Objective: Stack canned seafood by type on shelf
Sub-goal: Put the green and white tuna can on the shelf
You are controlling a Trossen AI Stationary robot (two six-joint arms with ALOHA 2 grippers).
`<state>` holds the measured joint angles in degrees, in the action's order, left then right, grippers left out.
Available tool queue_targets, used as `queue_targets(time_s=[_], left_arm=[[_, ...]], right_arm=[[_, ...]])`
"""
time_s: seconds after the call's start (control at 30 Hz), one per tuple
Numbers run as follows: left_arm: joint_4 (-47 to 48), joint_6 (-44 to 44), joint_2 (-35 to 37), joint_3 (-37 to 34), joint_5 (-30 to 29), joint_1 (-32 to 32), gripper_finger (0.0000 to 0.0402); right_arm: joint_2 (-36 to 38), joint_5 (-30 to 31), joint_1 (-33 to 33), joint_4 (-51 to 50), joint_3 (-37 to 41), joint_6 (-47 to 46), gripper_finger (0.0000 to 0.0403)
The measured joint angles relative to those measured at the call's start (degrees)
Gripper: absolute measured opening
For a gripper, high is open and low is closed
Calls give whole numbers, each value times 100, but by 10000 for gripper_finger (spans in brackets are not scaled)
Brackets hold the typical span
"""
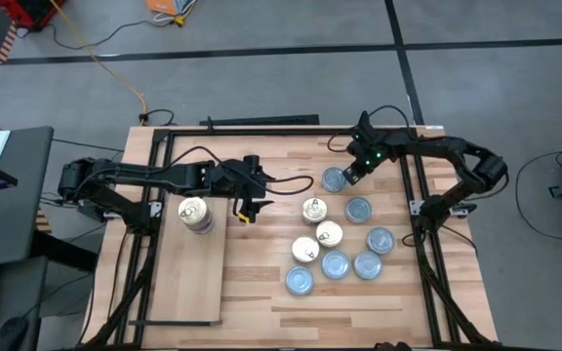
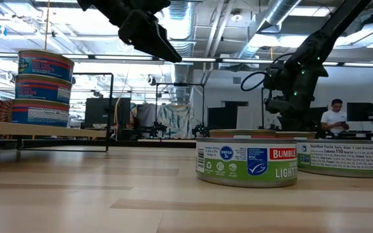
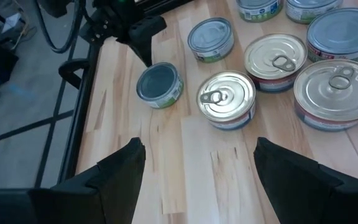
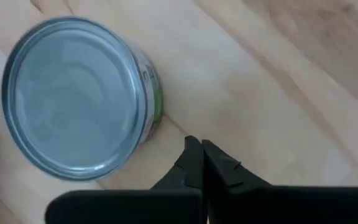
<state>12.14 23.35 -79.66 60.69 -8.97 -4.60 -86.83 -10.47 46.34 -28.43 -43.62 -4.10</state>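
We see the right tool [image 4: 202, 163] pinched tight beside a blue-topped tin [image 4: 79, 99], holding nothing, left tool [image 3: 197, 165] wide above the worktop [image 1: 261, 292], three tins [image 1: 195, 214] stacked on the shelf [image 1: 188, 283]

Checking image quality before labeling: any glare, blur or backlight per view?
High view: even light, sharp. Low view: bright ceiling lights backlight the arms; nearest tin sharp. Left wrist view: glare on the pull-tab lids. Right wrist view: blue-silver tin soft, blurred at the edges beside the shut right gripper.
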Motion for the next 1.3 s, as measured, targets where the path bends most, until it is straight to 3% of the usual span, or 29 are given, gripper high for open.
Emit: queue_targets(time_s=[0.2,0.43,0.77,1.3], left_arm=[[4,2,0,0,-24,0,288],[9,2,0,0,-31,0,288],[-2,2,0,0,-37,0,288],[37,104,0,0,-186,-2,288]], right_arm=[[122,10,67,-159,-72,2,45],[568,5,-347,38,-87,96,83],[321,10,-602,318,3,173,152],[313,8,-523,306,3,173,86]])
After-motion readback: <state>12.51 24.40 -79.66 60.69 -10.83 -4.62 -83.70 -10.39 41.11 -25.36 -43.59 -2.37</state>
